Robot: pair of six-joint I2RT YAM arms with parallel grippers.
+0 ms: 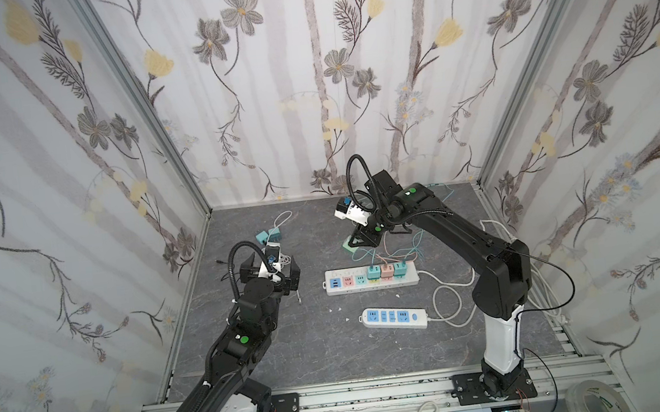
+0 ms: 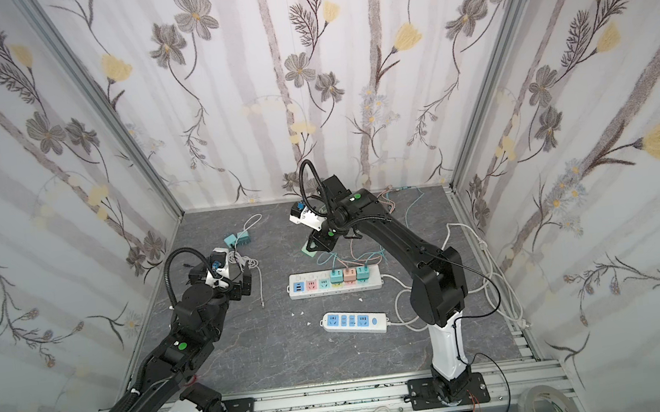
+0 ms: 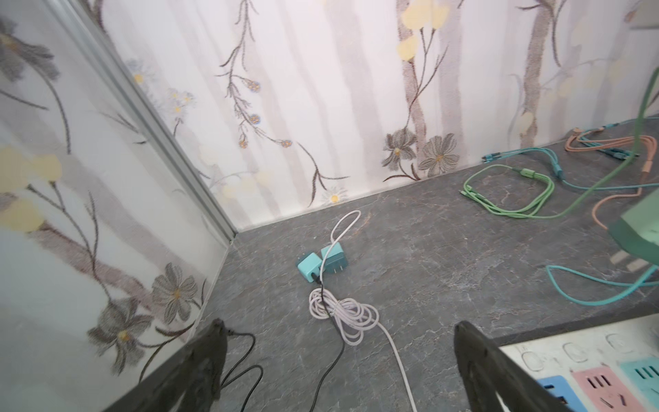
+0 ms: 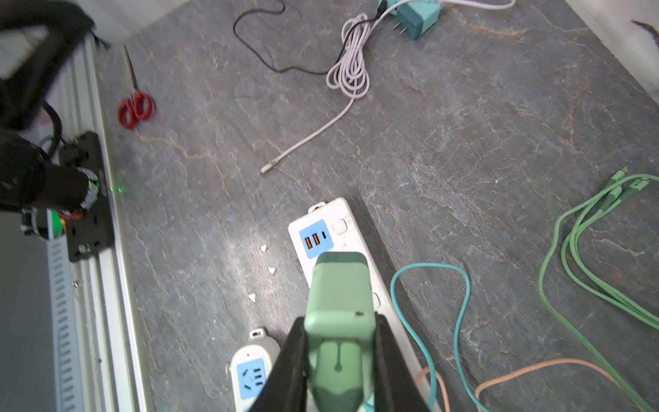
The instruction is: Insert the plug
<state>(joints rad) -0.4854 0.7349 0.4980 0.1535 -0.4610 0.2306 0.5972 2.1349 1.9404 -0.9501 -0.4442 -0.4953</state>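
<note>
Clamping a green plug (image 4: 338, 289), the right gripper (image 4: 341, 356) holds it over the worktop's (image 1: 292, 344) back middle, beyond two power strips (image 1: 409, 279). The longer strip carries three plugs (image 1: 386, 270). The left gripper (image 3: 338, 331), jaws apart and empty, faces two teal chargers (image 3: 322, 265) near the back-left corner.

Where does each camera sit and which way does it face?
Top views: high in front, facing down at table; left arm, right arm show.
Left wrist: faces teal adapters near back corner; open left gripper shows.
Right wrist: looks down on long power strip; right gripper clamps green plug.
Both wrist views share that strip.
</note>
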